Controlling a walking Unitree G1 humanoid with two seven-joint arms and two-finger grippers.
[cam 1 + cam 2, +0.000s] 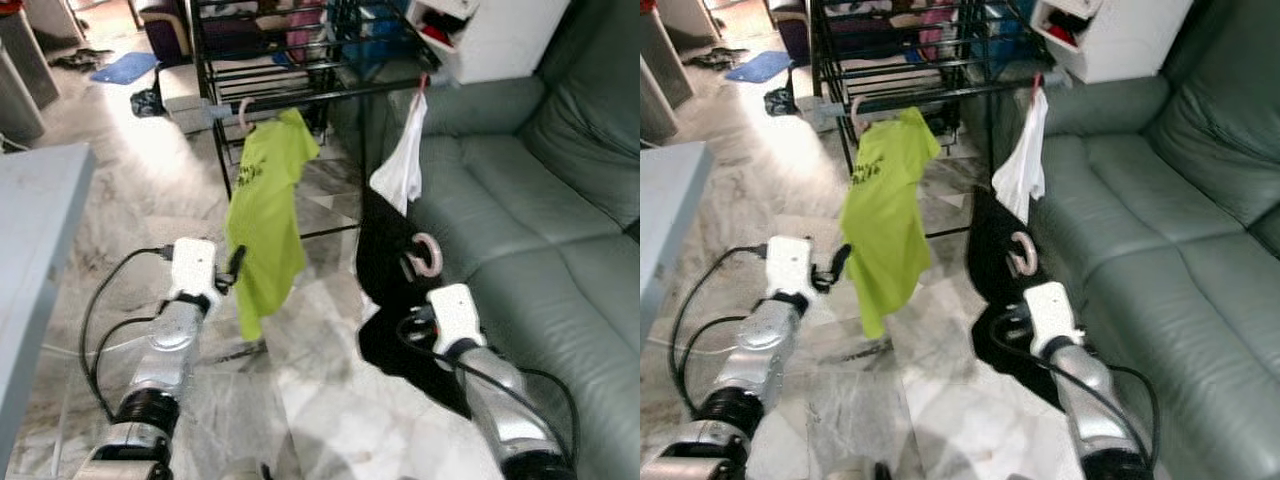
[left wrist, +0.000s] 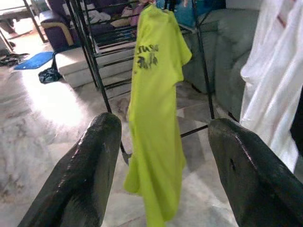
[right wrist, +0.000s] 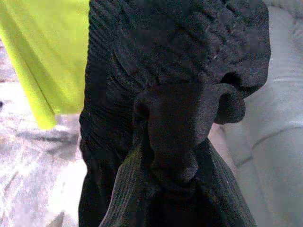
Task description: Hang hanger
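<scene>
A black garment [image 1: 383, 255] hangs from a pink hanger whose hook [image 1: 428, 256] curls up just above my right gripper [image 1: 413, 287]. That gripper is shut on the hanger and cloth, and the black fabric [image 3: 175, 71] hides its fingers. It is held low, below the black drying rack's front rail [image 1: 340, 93]. On that rail hang a lime green shirt [image 1: 265, 220] and a white garment [image 1: 402, 165]. My left gripper [image 1: 236, 266] is open, right beside the green shirt [image 2: 158, 109] and holding nothing.
A grey-green sofa [image 1: 540, 200] runs along the right, close to my right arm. A grey table [image 1: 30, 230] stands at the left. Behind the rack are a white cabinet [image 1: 490, 35], a blue mat [image 1: 122, 67] and dark clothes on the marble floor.
</scene>
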